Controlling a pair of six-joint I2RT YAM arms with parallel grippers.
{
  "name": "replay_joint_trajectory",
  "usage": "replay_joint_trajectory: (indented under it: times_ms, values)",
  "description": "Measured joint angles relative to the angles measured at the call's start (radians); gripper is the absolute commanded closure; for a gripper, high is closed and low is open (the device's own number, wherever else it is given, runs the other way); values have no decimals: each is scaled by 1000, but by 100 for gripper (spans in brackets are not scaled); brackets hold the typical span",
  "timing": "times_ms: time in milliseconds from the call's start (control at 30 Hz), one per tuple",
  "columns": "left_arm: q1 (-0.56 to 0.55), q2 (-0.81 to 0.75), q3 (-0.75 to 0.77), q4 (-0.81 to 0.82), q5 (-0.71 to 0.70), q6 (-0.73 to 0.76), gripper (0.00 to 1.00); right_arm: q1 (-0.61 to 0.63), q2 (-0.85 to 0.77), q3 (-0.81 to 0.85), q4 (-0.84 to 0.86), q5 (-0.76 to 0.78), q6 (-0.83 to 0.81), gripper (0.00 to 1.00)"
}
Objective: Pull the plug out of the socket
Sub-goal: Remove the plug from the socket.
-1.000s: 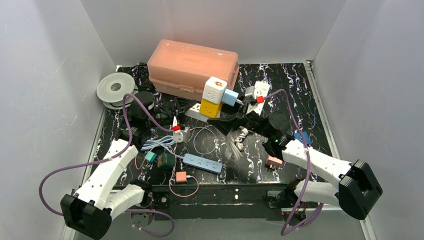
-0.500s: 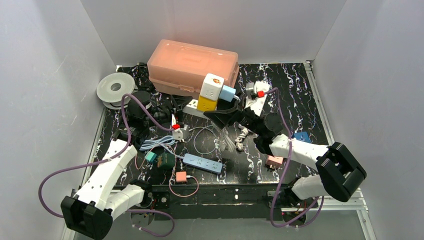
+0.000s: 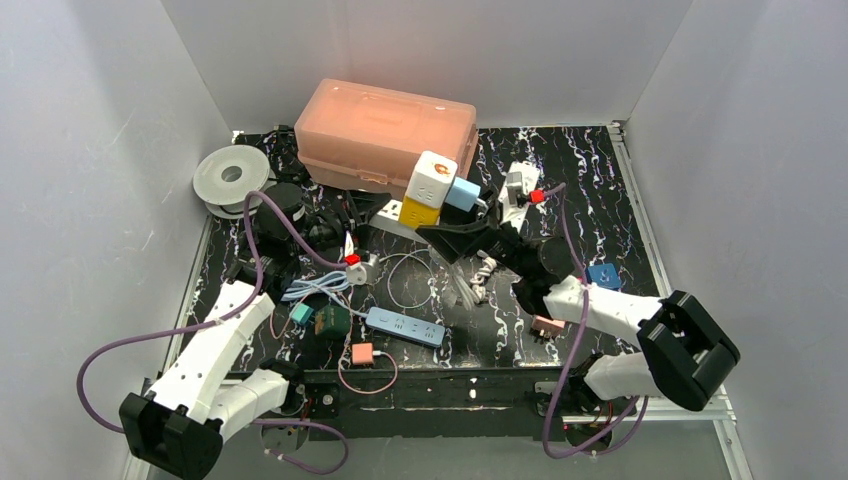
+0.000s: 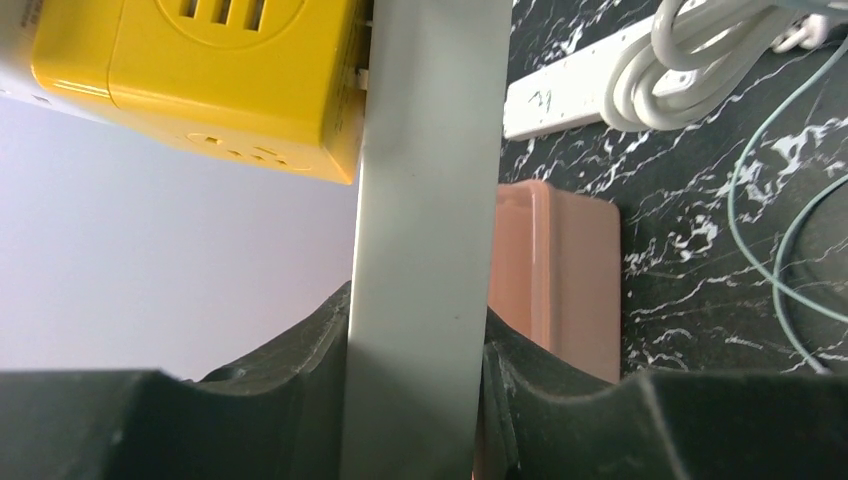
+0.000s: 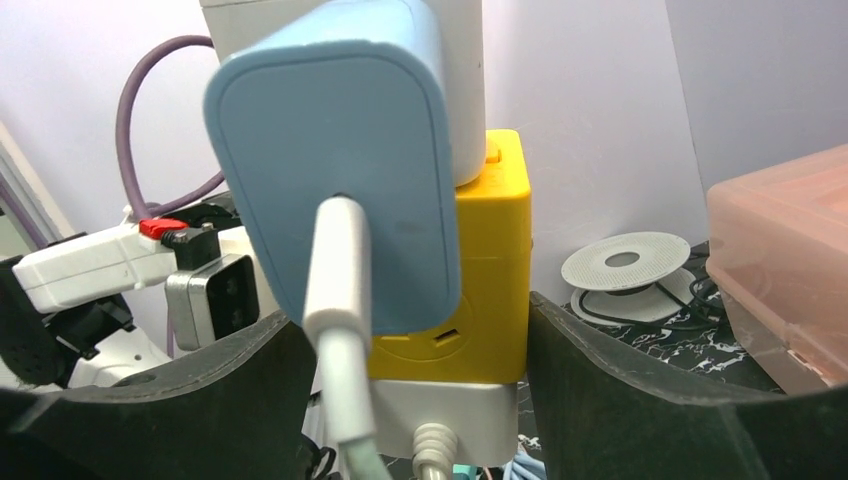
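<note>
left gripper [image 4: 415,340] clamps the white power strip under the yellow plastic cube socket [image 5: 495,260]; right gripper [image 5: 417,320] fingers stand apart, straddling the light-blue plastic plug [image 5: 330,170] at its three o'clock.

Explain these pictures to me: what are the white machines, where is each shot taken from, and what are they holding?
The white machines are two robot arms bolted at the table's near edge: left arm, right arm. One picture looks down from above; the other two come from a camera on each wrist. On the black table lie a pink box, a spool, a blue power strip and loose cables. The left arm's jaws are clamped on a white power strip beside a yellow socket cube. The right arm's jaws stand open either side of a blue plug stuck in the white cube stacked on the yellow one.
</note>
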Motion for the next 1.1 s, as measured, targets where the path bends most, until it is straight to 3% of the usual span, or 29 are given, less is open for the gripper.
replay_joint_trajectory:
  times_ms: [167,433,667,933,1100]
  values:
    - [-20,1,0,-8,37,-5,100,6,-81,-65,-8,-1,-30,24]
    - [-30,18,14,12,63,-36,100,14,-298,-166,-144,29,-158,19]
    - [16,34,50,78,-106,-90,100,37,-493,-201,-305,-28,-246,19]
    - [15,34,51,78,-153,-91,100,18,-664,-156,-631,-51,-377,19]
    - [16,34,51,77,-166,-89,100,-4,-766,-59,-922,39,-468,19]
